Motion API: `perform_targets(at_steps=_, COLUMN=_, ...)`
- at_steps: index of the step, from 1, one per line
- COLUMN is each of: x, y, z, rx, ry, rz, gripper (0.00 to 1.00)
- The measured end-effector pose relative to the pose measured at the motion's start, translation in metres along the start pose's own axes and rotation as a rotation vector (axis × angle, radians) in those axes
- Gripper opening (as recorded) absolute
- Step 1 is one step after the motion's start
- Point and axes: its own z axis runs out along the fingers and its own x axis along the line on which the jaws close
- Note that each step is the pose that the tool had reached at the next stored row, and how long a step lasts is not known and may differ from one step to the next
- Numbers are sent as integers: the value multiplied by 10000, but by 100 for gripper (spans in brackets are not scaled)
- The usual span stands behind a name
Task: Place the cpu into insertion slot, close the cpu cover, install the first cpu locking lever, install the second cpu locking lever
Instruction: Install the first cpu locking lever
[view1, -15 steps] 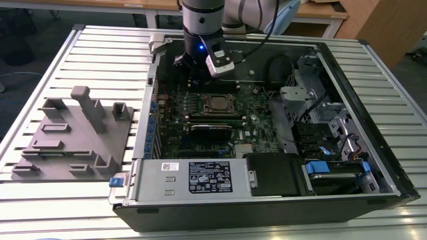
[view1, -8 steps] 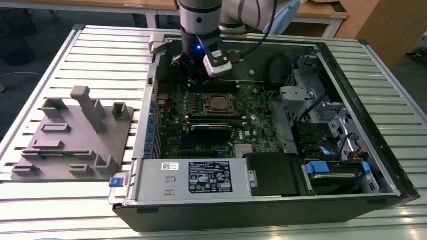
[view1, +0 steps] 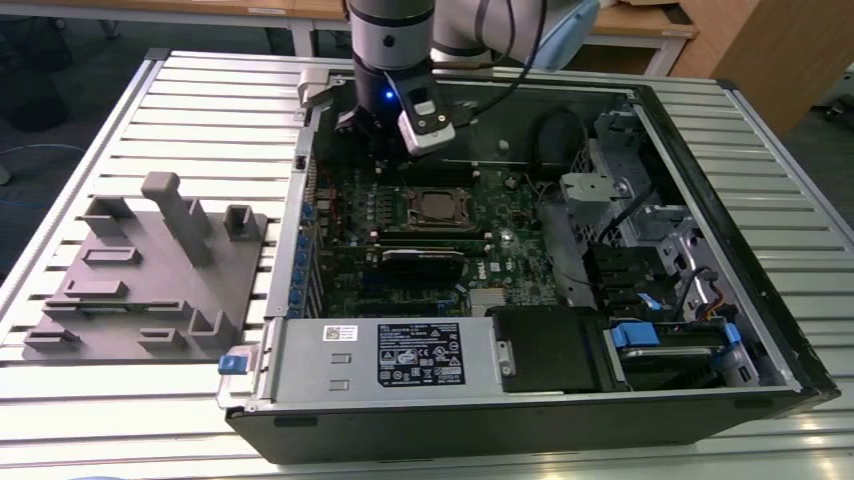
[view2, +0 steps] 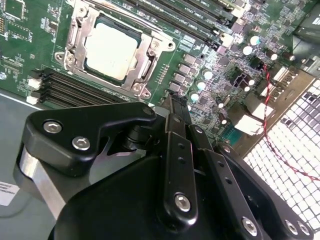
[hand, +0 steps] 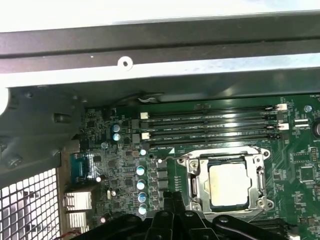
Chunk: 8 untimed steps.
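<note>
The cpu (view2: 111, 50) (hand: 228, 185) (view1: 431, 205) shows its pale grey-silver top, lying flat in the insertion slot (view2: 103, 21) on the green motherboard (view1: 514, 260). The cpu cover (view2: 150, 55) (hand: 197, 182), a metal frame, lies down around the chip. Thin lever rods run along the frame's edges; whether they are latched I cannot tell. My gripper (view1: 387, 155) (view2: 176, 102) (hand: 172, 197) hangs above the board beside the socket, over the memory slots on the case's far side. Its black fingers are shut with nothing between them.
The open computer case (view1: 747, 200) rests on a slatted table. Long memory slots (hand: 210, 122) flank the socket. A black expansion card (view1: 424, 258), the power supply (view1: 387, 355) and drive bays (view1: 667, 340) fill the near side. A grey fixture (view1: 147, 270) sits at the exterior view's left.
</note>
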Motion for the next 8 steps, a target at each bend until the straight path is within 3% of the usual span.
perform_targets(at_steps=8, x=83, y=-9, z=32, rx=1, ry=1, rz=-1, gripper=11)
